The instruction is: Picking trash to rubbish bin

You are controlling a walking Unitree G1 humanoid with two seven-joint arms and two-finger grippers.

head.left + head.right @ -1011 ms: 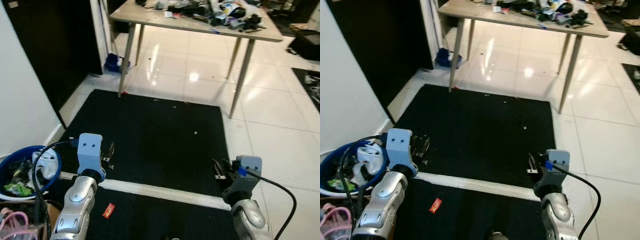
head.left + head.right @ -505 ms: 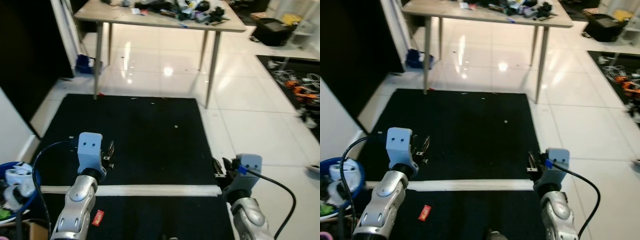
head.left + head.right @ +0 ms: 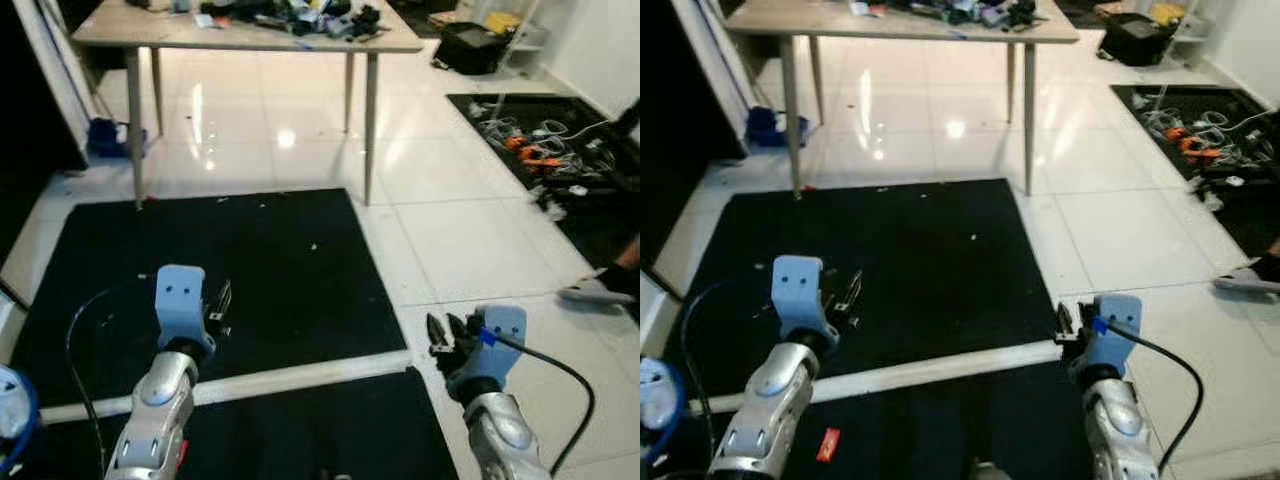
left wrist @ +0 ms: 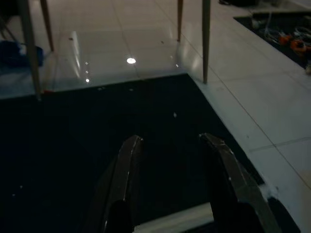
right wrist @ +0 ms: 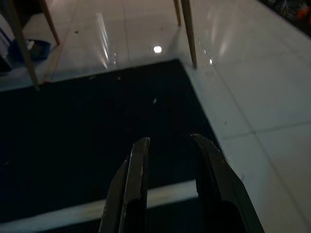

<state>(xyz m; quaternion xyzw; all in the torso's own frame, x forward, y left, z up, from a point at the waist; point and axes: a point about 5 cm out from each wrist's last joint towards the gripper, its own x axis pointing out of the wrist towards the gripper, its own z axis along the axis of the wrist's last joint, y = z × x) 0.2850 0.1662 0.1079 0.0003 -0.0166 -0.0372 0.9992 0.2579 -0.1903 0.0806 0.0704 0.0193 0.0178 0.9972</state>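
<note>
Trash, a red wrapper (image 3: 827,444), is lying on the black mat (image 3: 920,250) beside the left gripper (image 4: 170,160), both it and the right gripper (image 5: 170,160) hovering above the mat, jaws apart

Both head eyes look forward and down over the black mat (image 3: 200,270) toward the counter (image 3: 240,35); each wrist camera looks low along its fingers (image 4: 124,179) across that same mat.
</note>
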